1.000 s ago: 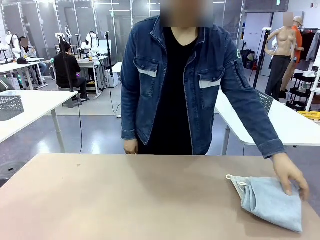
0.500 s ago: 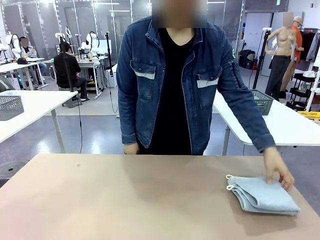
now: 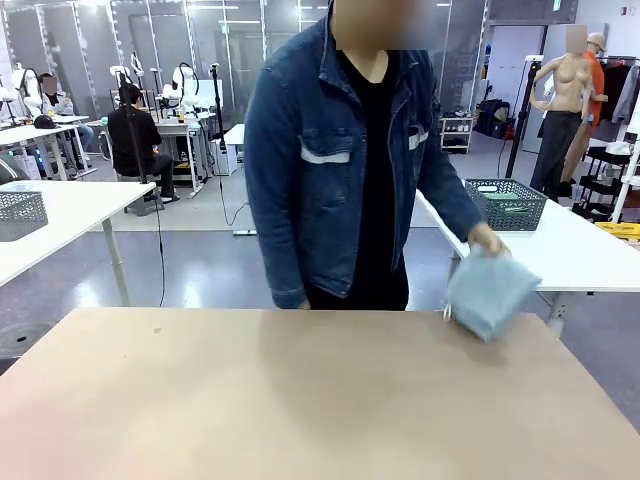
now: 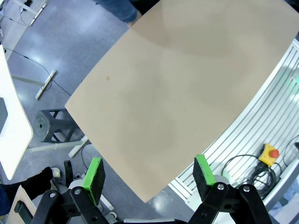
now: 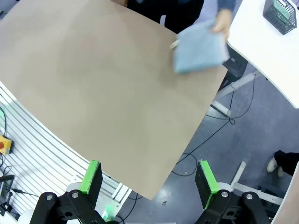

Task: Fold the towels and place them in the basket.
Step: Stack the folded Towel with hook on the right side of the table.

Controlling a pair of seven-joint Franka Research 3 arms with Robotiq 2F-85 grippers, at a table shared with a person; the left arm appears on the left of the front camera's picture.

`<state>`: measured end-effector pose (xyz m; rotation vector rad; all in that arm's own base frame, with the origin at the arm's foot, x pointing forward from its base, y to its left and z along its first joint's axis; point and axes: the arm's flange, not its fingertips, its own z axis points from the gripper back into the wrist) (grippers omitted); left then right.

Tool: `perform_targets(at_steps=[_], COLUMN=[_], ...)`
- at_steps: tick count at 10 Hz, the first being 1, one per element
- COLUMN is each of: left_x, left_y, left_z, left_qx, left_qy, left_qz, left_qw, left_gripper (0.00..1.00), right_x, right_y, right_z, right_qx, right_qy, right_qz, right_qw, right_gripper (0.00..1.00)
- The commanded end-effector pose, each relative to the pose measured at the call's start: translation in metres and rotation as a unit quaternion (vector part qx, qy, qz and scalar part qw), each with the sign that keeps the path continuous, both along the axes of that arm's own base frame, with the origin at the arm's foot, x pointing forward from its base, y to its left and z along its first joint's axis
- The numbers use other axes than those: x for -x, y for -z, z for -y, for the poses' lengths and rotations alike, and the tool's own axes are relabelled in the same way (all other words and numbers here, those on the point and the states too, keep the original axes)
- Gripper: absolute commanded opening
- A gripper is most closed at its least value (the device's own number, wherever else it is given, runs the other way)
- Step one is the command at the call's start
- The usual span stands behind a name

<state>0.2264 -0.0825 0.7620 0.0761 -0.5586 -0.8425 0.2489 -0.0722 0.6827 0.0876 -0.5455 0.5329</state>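
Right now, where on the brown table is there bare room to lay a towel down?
Nearly the whole brown table is bare. The one busy spot is its far right corner, where the person's hand lifts the folded blue towel.

The right gripper [image 5: 148, 179] hangs high over the tan table [image 5: 93, 88] with its green pads [image 5: 92, 175] wide apart and nothing between them. At the table's far edge a person's hand [image 5: 221, 22] holds a folded pale blue towel [image 5: 198, 46], lifted and blurred, by its upper corner. Beyond it a white table [image 5: 261, 51] carries a dark mesh basket [image 5: 281, 14] in the picture's top right corner, and grey floor with a cable [image 5: 219, 126] lies below the tan table's edge.
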Motion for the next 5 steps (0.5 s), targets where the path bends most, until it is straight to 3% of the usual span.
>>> perform_targets(at_steps=[1, 5], left_x=[0.0004, 0.0004], left_y=[-0.0003, -0.0003], left_z=[-0.0004, -0.0004], left_qx=[-0.005, -0.005], left_qy=[0.0, 0.0], left_qz=[0.002, 0.002], left_qw=[1.0, 1.0], left_gripper=[0.95, 0.95], right_x=[-0.0013, -0.0013], right_y=[-0.0017, -0.0017], right_z=[0.0011, 0.0011], right_qx=[0.002, 0.002], right_qy=[0.002, 0.002], right_qz=[0.0, 0.0], right_qw=[1.0, 1.0], right_gripper=[1.0, 1.0])
